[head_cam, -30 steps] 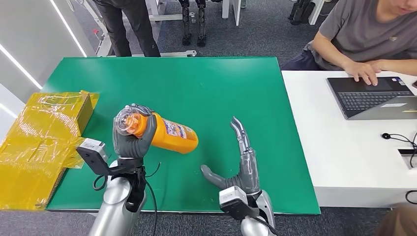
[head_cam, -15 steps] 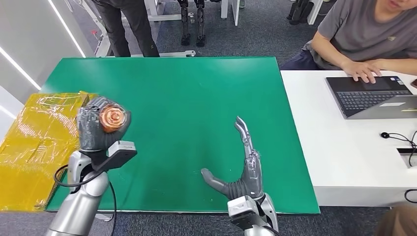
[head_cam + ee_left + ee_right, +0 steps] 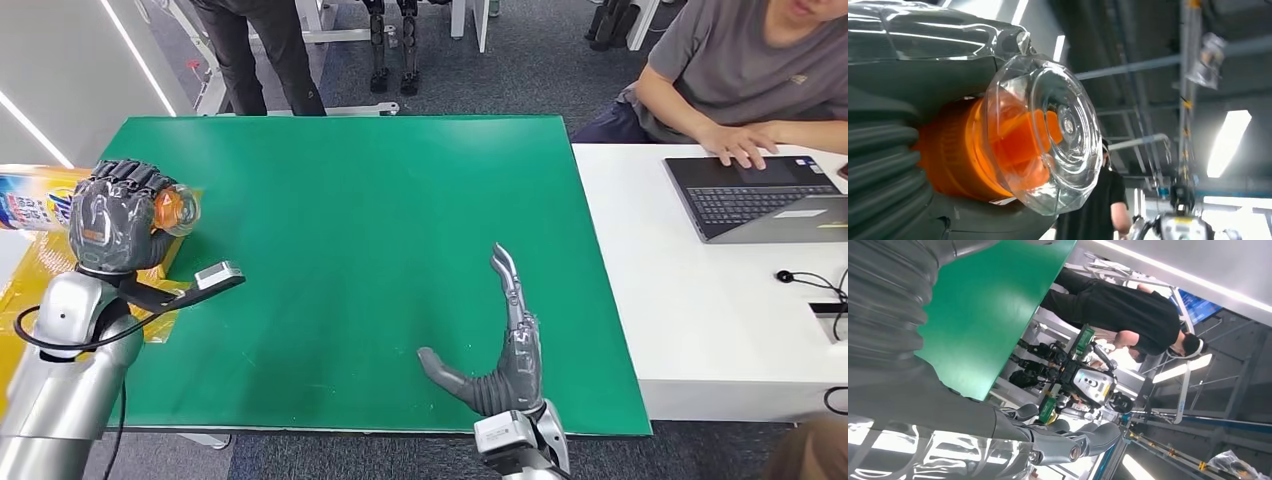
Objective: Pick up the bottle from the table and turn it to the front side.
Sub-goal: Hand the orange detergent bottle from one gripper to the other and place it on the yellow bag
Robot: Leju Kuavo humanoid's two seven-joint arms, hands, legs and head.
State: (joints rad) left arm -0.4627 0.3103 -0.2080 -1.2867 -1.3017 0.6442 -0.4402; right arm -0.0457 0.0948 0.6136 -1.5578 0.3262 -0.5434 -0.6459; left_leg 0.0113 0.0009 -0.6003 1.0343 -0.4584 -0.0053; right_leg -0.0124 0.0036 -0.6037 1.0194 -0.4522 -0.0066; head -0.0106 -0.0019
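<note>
Lying level, the bottle [image 3: 40, 205] points cap-right, left hand [image 3: 115, 215] fingers wrapped round it.

The left hand [image 3: 118, 222] hides the bottle [image 3: 35, 211] middle; the picture edge crops its base.

A flat rectangular tabletop [image 3: 380, 190] covered in bright green matting carried the scene. The right hand [image 3: 500, 360], fingers spread and pointing away from the robot, was held on edge in the air over the tabletop's near side, clear of the mat. A box wrapped in crinkled yellow plastic film [image 3: 40, 290] sat against the tabletop's left edge. Butted against the right edge was a white tabletop [image 3: 680, 320], on which lay an open dark grey laptop [image 3: 765, 195] and a thin black cable [image 3: 810, 280] near the far right.
</note>
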